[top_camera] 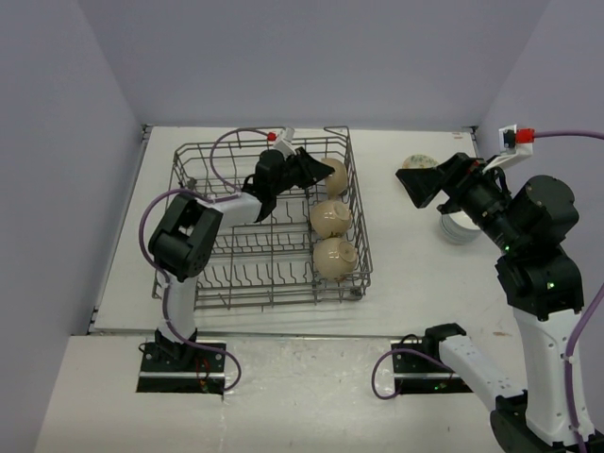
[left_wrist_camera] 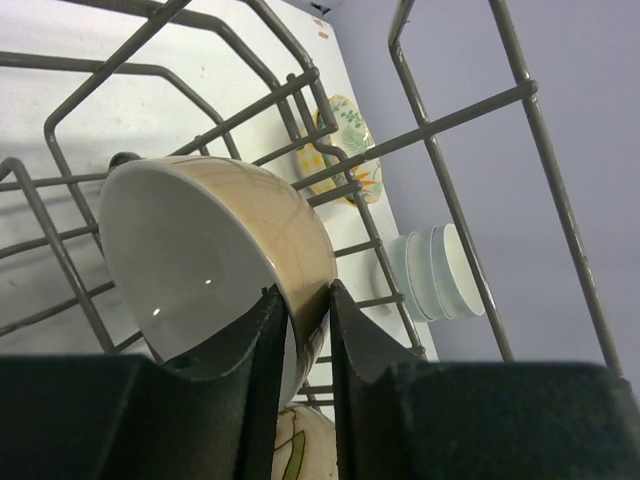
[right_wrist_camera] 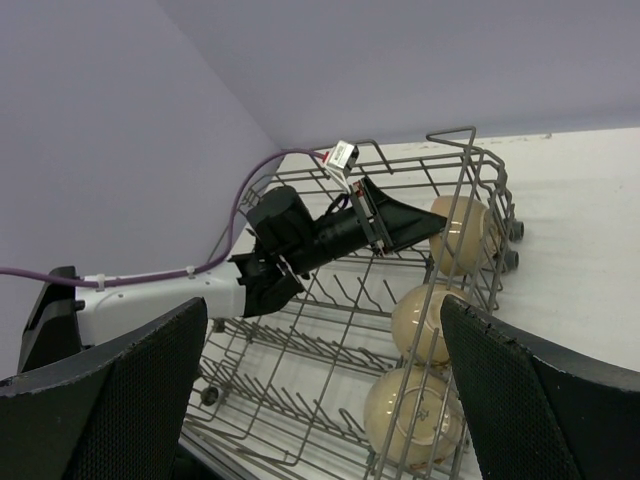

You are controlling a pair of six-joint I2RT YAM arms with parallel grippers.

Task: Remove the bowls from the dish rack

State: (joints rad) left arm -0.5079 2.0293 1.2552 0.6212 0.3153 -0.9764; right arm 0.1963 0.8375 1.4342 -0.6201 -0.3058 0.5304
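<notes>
From above, the dish rack [top_camera: 247,253] sits on the table's left half. Three beige bowls stand on edge between the tines along its right side: the far beige bowl [top_camera: 334,176], the middle beige bowl [top_camera: 330,218] and the near beige bowl [top_camera: 335,259]. The left gripper [top_camera: 316,170] reaches across the rack to the far one, probably because that end of the row is open to a sideways approach. Outside the rack, the yellow bowl [top_camera: 419,161] and a pale stack of bowls [top_camera: 460,229] rest on the table's right side, so I judge that only the three beige ones are left to unload. The right gripper [top_camera: 422,186] hangs over the yellow bowl.

At the left wrist, the far beige bowl fills the view. It is glossy white inside and tan outside, and it is tipped on its side. Its wall passes between the two black fingers [left_wrist_camera: 262,335], which stand narrow and seem to press it from both faces. I read this as a pinch on the rim, the only thin part a small pincer can take. The yellow bowl's leaf painting and the pale stack show through the wires.

At the right wrist, the fingers [right_wrist_camera: 100,400] stand wide apart with nothing between them, and the camera looks at the rack with its row of three beige bowls.
</notes>
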